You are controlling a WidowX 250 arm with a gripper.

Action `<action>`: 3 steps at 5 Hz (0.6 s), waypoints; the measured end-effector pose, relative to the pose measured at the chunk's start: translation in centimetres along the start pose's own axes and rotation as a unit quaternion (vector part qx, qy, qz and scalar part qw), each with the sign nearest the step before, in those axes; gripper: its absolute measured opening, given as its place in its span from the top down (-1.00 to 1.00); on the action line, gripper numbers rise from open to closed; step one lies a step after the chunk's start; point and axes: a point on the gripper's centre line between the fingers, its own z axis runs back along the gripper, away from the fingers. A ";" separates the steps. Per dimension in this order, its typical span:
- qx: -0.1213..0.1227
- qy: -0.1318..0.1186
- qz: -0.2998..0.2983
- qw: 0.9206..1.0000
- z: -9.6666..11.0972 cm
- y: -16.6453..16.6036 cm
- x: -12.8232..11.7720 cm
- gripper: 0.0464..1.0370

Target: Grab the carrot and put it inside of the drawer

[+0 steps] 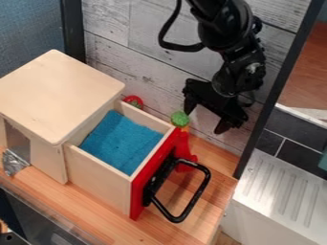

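On the wooden counter (220, 184), by the plank wall (153, 72), the toy carrot (179, 118) shows its green top beside the open drawer (99, 174), its lower part tough to make out. Just above, the black gripper (203, 122) hangs empty, fingers spread wide.

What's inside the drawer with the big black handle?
A blue lining lies in the drawer. Nobody can see what's under the lining, because it covers the bottom. Any part of the drawer tucked inside the wooden cabinet is hidden too.
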 end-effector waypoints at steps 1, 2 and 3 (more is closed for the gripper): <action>0.002 0.014 0.002 1.000 -0.3 0.7 -0.1 -0.93; 0.000 0.024 0.004 1.000 -0.5 1.1 -0.1 -0.93; 0.002 0.041 -0.004 0.999 -1.2 1.8 -0.5 -0.93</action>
